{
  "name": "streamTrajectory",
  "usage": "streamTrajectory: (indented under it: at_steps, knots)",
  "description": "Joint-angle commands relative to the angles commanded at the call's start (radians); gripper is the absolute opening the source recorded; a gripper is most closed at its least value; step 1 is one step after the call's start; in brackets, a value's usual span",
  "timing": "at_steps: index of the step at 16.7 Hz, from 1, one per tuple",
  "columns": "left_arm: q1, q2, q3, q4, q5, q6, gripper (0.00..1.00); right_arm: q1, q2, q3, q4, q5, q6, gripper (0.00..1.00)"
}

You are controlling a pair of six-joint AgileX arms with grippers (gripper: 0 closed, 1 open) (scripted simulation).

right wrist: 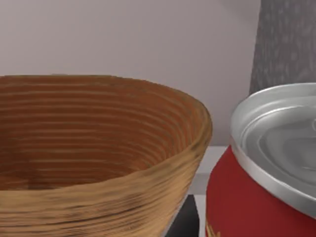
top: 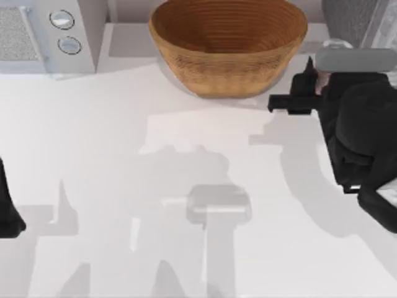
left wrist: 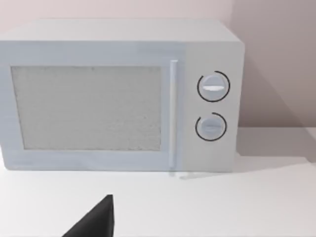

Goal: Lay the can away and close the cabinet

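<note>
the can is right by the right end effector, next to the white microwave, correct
Not quite. The can is by the right end effector, but its neighbour is the woven bowl, not the microwave, which stands at the table's far left. The right wrist view shows can and bowl side by side.

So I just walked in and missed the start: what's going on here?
The right arm's gripper is at the table's far right, beside the woven bowl and near the grey cabinet. The red can sits right at its wrist camera. The left arm is parked at the left edge, facing the white microwave.
</note>
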Motion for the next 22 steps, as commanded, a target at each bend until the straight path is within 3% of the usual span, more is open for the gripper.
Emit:
streamTrajectory:
  at_steps: [8,22]
  knots:
    - [0.000,0.000,0.000,0.000,0.000,0.000,1.00,-0.068,-0.209,-0.062,-0.087,-0.073,-0.007,0.00]
    - [0.000,0.000,0.000,0.000,0.000,0.000,1.00,-0.460,-1.357,-0.521,-0.723,-0.479,-0.070,0.00]
